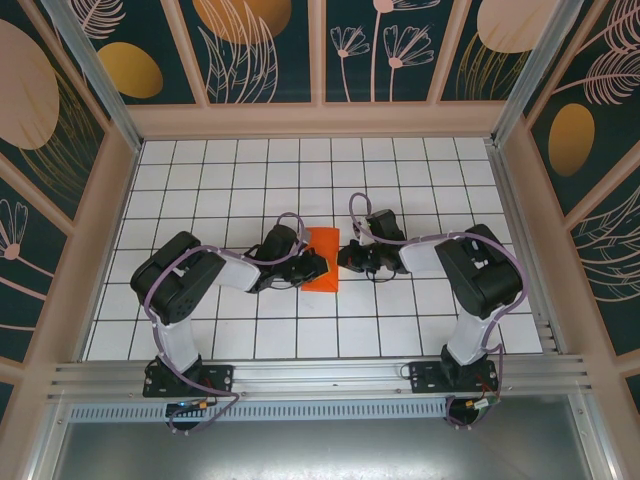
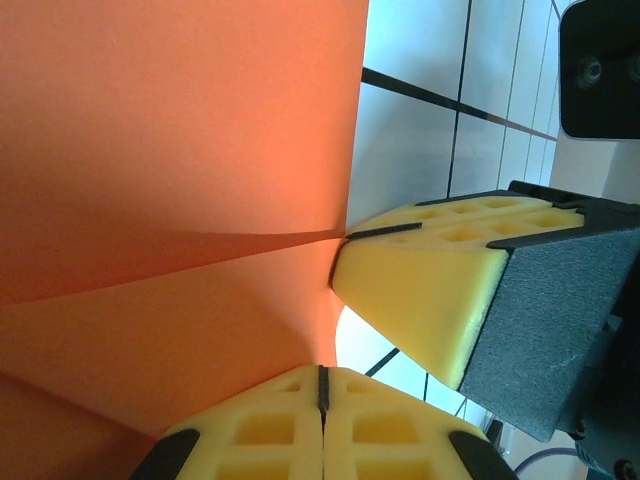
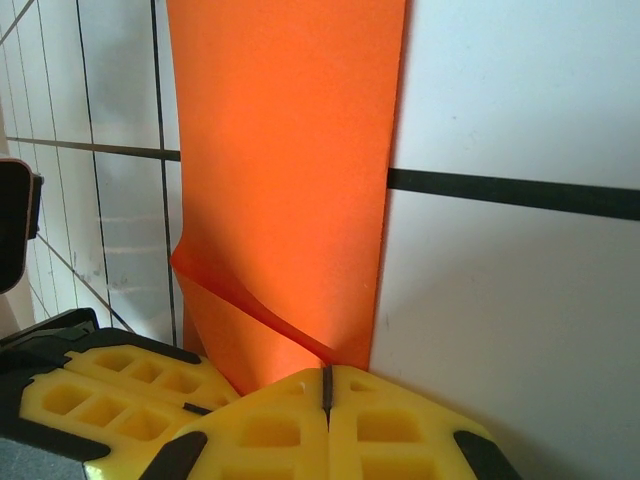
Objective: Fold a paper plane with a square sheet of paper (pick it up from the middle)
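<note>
The orange-red sheet of paper lies mid-table as a narrow strip, folded over on itself. In the left wrist view the paper rises in a bent flap with a crease running to its right edge. My left gripper is shut, its yellow fingertips pinching the paper's lower edge. My right gripper is shut too, gripping the right edge of the paper, which curls up just above its tips. The two grippers almost touch: the left one meets the strip's left side and the right one its right edge.
The white grid-tiled table stretches on all sides, boxed in by patterned walls with pale frames. An aluminium rail with both arm bases runs along the near edge. The right gripper's fingers sit close beside the left fingertips.
</note>
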